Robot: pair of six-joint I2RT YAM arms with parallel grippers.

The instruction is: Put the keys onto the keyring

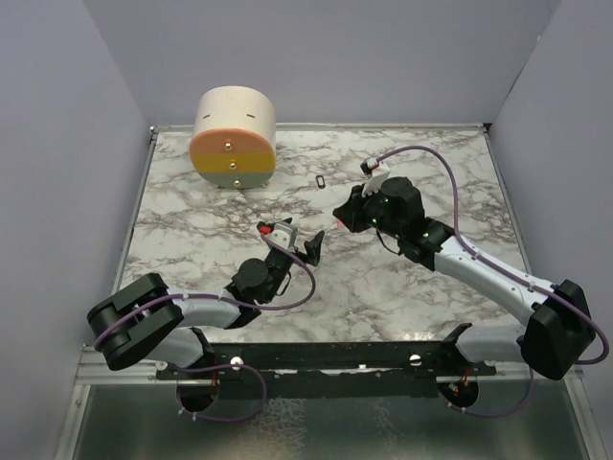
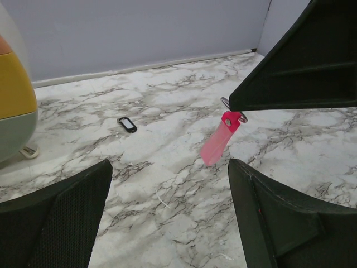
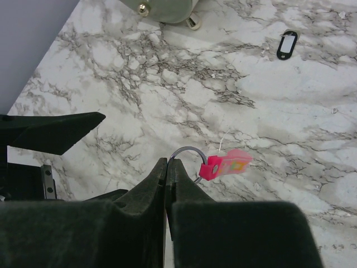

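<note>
Your right gripper [image 3: 167, 164] holds the keyring with the pink tag [image 3: 226, 166] (slim, translucent, dangling) pinched by its thin wire loop [image 3: 187, 149], your left gripper [image 2: 170, 167] gapes wide nearby, and the black oval key tag lies flat on the table [image 3: 111, 84], well apart.

The pink tag [image 2: 216, 144] looks like translucent plastic, its wire ring [image 3: 187, 148] shiny metal; the marble-patterned table [image 2: 167, 190] is smooth.

No writing, brand or number can be read anywhere from where I stand. The pink tag [image 3: 226, 166] carries a small yellowish patch (too blurred to make out), and the pale centre of the black key tag shows nothing legible.
</note>
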